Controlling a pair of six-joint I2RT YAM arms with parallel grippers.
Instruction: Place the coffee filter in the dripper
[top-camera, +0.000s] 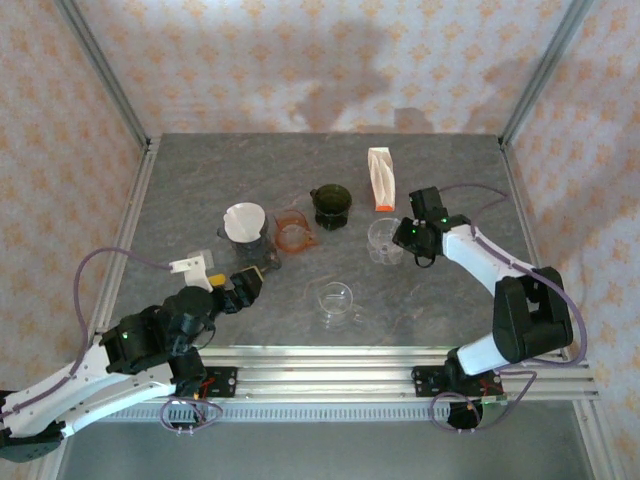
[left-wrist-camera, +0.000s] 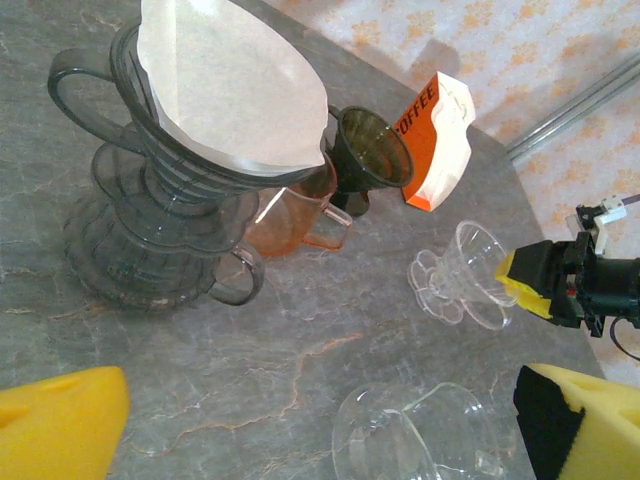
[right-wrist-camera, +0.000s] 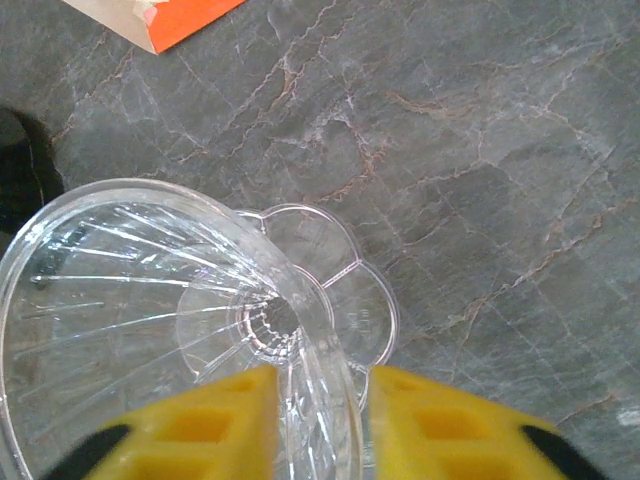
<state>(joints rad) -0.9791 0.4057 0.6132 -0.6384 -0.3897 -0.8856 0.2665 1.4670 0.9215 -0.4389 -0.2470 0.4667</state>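
A white paper coffee filter (top-camera: 243, 220) (left-wrist-camera: 235, 85) sits open inside a smoky grey dripper (top-camera: 250, 245) (left-wrist-camera: 150, 230) on the left of the table. My left gripper (top-camera: 245, 285) (left-wrist-camera: 320, 430) hovers open just in front of that dripper, with nothing between its yellow pads. A clear ribbed dripper (top-camera: 384, 240) (right-wrist-camera: 150, 290) (left-wrist-camera: 465, 275) stands at the right. My right gripper (top-camera: 405, 240) (right-wrist-camera: 320, 420) straddles its rim, one yellow pad inside the cone and one outside, pressed close on the wall.
An orange cup (top-camera: 294, 232) and a dark green dripper (top-camera: 330, 205) stand between the two arms. An orange and white filter packet (top-camera: 380, 178) stands behind. A clear glass vessel (top-camera: 334, 298) lies near the front middle. Metal rails edge the table.
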